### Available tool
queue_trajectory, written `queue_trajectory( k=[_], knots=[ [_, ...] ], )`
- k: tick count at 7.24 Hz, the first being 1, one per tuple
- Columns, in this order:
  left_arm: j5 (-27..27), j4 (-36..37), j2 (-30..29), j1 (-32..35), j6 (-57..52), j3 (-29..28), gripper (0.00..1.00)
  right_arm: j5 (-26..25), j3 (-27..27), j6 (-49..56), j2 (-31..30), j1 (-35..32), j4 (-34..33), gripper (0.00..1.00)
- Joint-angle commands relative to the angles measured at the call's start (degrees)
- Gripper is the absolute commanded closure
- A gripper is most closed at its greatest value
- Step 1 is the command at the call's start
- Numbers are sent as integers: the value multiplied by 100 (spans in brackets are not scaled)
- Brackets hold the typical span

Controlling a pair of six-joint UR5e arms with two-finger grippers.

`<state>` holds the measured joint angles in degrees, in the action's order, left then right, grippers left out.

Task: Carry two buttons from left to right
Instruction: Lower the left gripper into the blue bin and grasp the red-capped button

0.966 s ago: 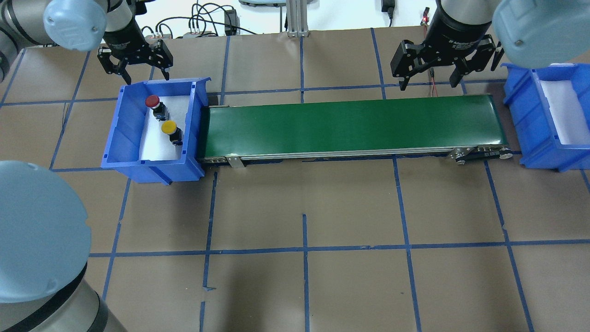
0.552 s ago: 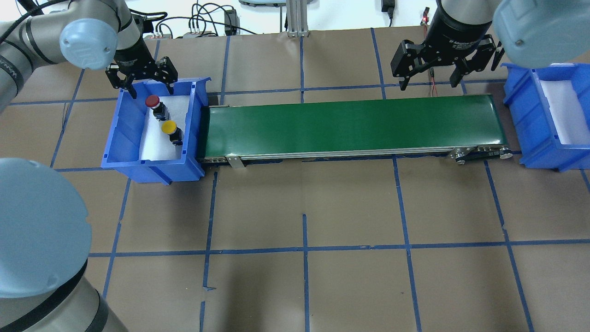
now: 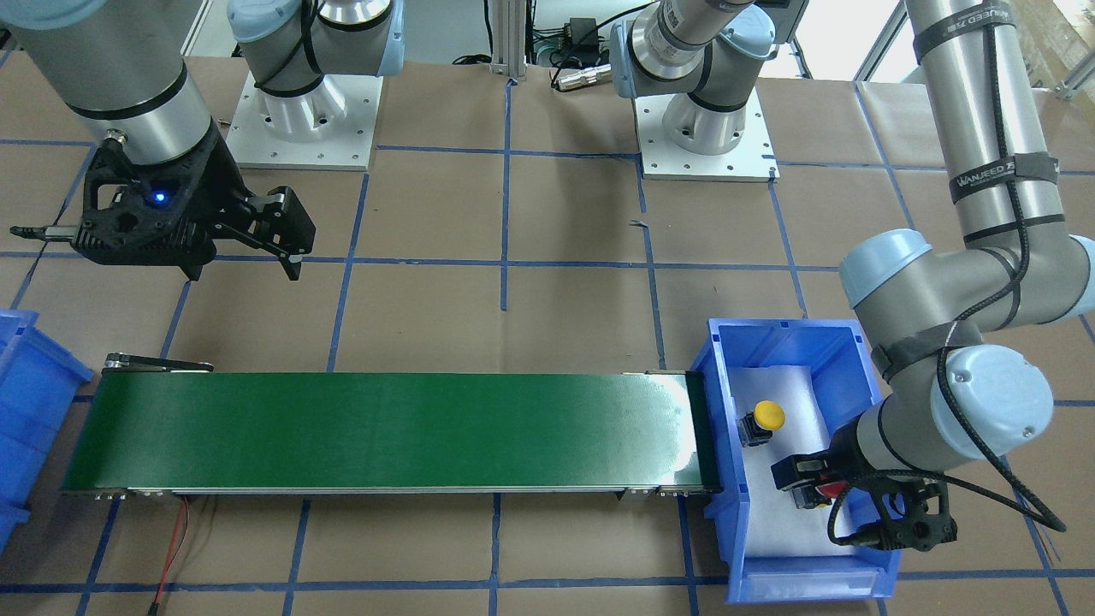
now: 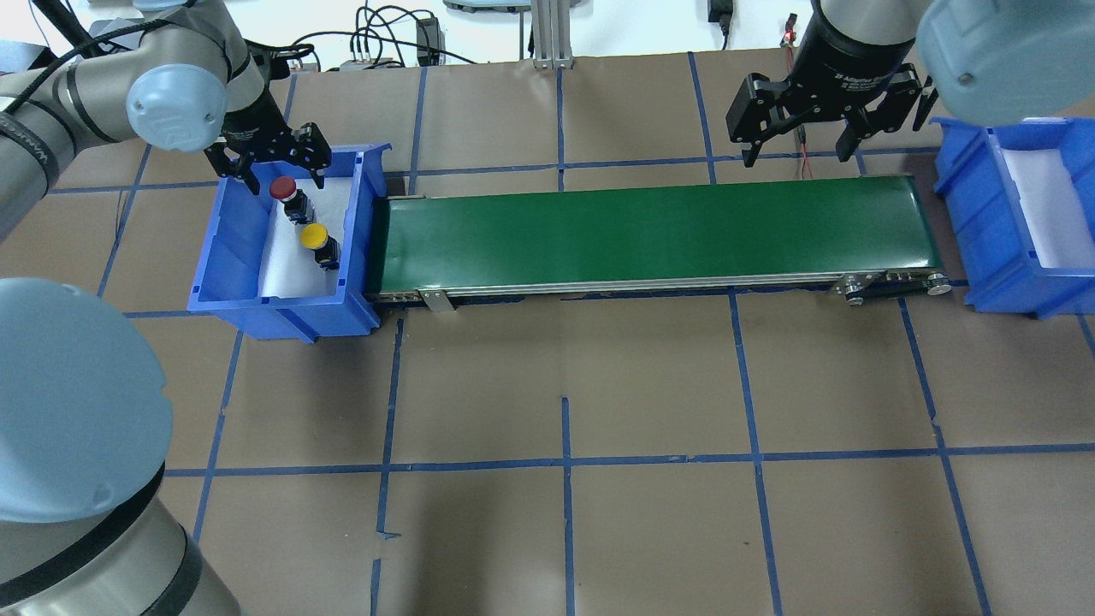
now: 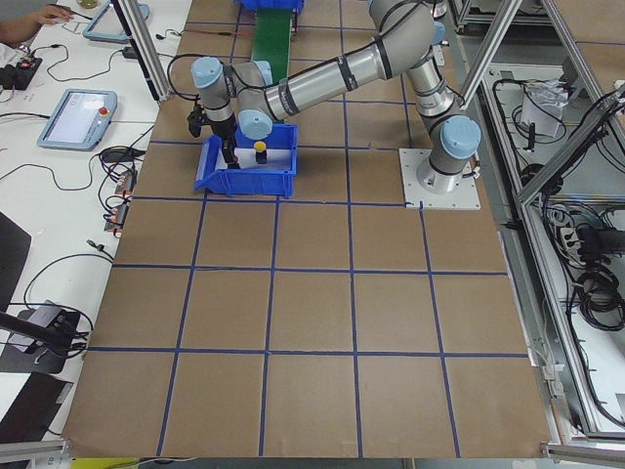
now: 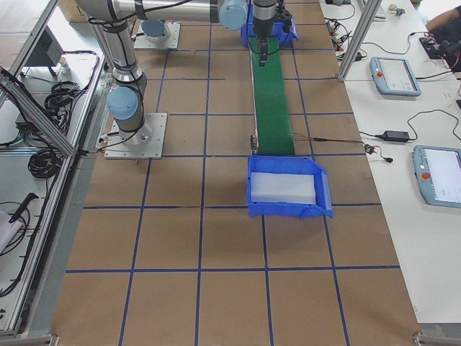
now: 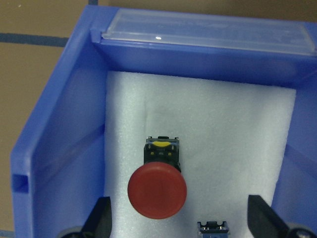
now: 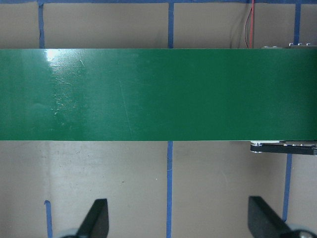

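The left fingers (image 7: pixel 100 219) are spread wide over the blue bin (image 7: pixel 54 148). The red button (image 7: pixel 157 191) lies between them on white foam, touching neither, and the yellow button (image 4: pixel 313 235) sits just outside their span in the same bin. The right fingers (image 8: pixel 98 219) are also spread and hold nothing, hanging over the desk (image 8: pixel 99 173) beside the green conveyor belt (image 8: pixel 158 94).

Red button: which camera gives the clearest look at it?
The left wrist view: the red button sits close up and clear, between the fingers of the open left gripper. Overhead shows it small but clear. Front-facing, the gripper hides most of it; the side views are too far to tell. The right wrist view misses it.
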<state>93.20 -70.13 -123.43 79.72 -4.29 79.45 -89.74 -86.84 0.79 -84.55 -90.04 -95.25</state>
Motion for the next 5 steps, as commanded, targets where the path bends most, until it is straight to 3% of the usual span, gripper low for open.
queue_trajectory(
  k=[1,2,4,5],
  knots=[
    [-3,17,-129,0,-37,18,20,0,0,0,0,4,7,0],
    [-3,17,-129,0,-37,27,41,0,0,0,0,4,-2,0],
    [14,-35,-103,8,-28,-78,58,0,0,0,9,4,-2,0],
    [5,-35,-103,8,-28,-87,62,0,0,0,-9,-40,-28,0]
  ],
)
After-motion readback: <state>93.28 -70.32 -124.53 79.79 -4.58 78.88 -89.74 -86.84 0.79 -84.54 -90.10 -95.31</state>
